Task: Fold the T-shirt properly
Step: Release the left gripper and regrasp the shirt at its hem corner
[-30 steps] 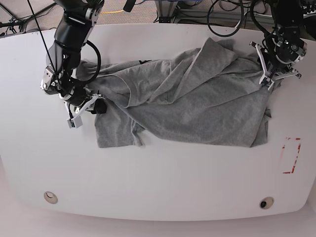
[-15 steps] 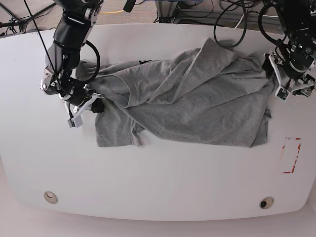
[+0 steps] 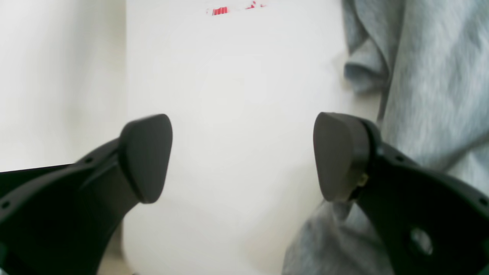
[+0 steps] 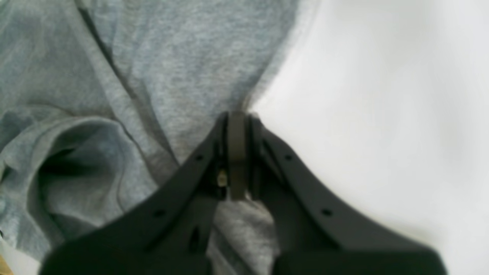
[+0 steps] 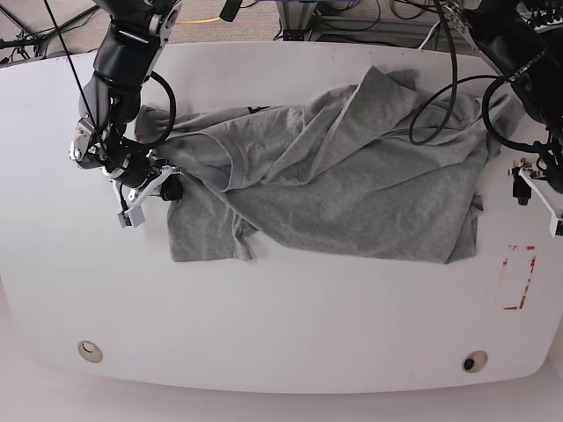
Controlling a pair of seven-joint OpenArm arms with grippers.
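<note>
The T-shirt (image 5: 334,180) lies rumpled across the middle of the white tabletop (image 5: 281,325), so the work looks to be at the spreading stage, before any true fold is made. The right pincer (image 4: 237,118), at the left of the base view, is clamped on a bunched edge of the grey cloth. The left pincer (image 3: 242,156) hangs with its jaws well apart over bare tabletop just beside the shirt's right edge, gripping nothing. The next move probably calls for that empty pincer to take hold of an edge or corner on its side, so both arms can draw the cloth flat. The shirt is light heather grey, creased in long diagonal ridges, with one sleeve doubled over at the near left; no lettering shows.
</note>
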